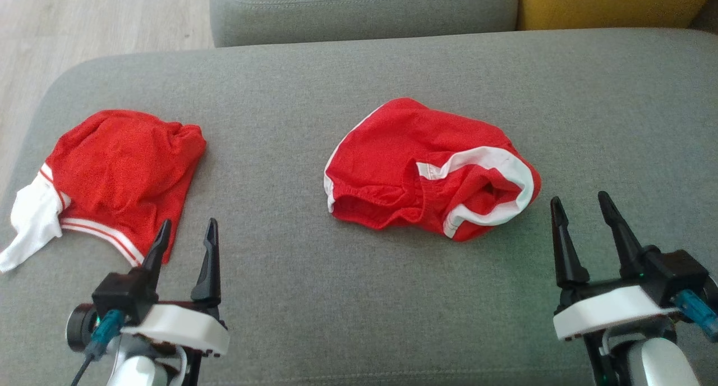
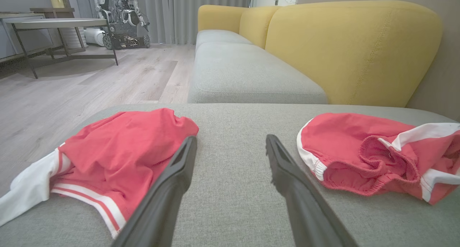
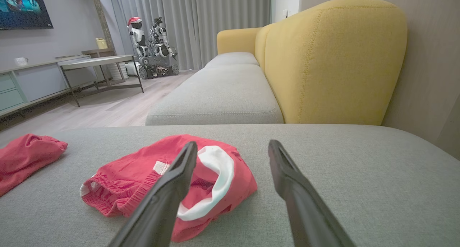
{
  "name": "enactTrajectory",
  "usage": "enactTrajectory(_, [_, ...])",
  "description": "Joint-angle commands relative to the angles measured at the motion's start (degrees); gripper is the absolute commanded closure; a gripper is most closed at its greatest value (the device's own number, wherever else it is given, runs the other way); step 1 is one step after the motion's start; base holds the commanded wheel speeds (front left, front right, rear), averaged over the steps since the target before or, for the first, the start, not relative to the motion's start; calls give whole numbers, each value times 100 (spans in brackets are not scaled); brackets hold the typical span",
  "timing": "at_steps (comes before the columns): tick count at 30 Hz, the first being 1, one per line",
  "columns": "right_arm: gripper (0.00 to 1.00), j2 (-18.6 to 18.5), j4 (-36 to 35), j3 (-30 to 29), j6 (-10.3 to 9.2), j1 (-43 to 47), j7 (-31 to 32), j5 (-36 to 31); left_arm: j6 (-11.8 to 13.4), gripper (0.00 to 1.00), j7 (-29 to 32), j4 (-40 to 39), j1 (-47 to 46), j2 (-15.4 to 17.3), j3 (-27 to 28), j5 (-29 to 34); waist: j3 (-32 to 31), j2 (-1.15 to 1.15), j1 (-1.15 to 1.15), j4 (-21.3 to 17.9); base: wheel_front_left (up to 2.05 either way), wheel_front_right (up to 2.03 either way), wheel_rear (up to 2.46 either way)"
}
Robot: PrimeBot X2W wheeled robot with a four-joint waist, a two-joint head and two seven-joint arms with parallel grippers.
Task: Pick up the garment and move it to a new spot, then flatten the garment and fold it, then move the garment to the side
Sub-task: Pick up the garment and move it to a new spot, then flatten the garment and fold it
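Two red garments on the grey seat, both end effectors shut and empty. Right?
No. They are open, not shut: the head view shows the left end effector and right end effector with fingers spread. The rest stands: left garment and right garment, both red, on the grey seat, nothing held.

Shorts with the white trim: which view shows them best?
Head view: the shorts lie whole and unobstructed, seen from above. The left wrist view cuts them off at its right edge. The right wrist view sees them side-on, partly behind one finger of the right gripper.
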Motion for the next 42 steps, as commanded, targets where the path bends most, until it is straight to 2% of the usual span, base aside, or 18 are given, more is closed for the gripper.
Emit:
enactTrajectory(1, [0,-31,-229,138,-4,-70,6,2,43,0,-12,-185,-173,122,169,-1,5,0,0,1,0,0,0])
enactTrajectory(22, [0,-31,-262,108,-4,-137,-3,-27,30,0,15,-194,-386,174,14,20,121,0,0,-2,0,0,0])
enactTrajectory(26, [0,-31,-318,116,-4,-241,-12,-27,-193,0,155,-259,-783,83,-264,48,298,0,0,-56,0,0,0])
enactTrajectory(30, [0,-31,-358,145,-4,-351,-51,-18,-506,0,540,-148,-1383,-110,-634,18,542,0,0,-211,0,0,0])
enactTrajectory(36, [0,-31,-361,199,-4,-484,-129,7,-959,0,1310,266,-2209,-464,-1179,-123,900,0,0,-634,0,0,0])
enactTrajectory(42, [0,-31,-316,218,-4,-582,-248,91,-1206,0,1957,759,-2742,-667,-1488,-546,1138,0,0,-1025,0,0,0])
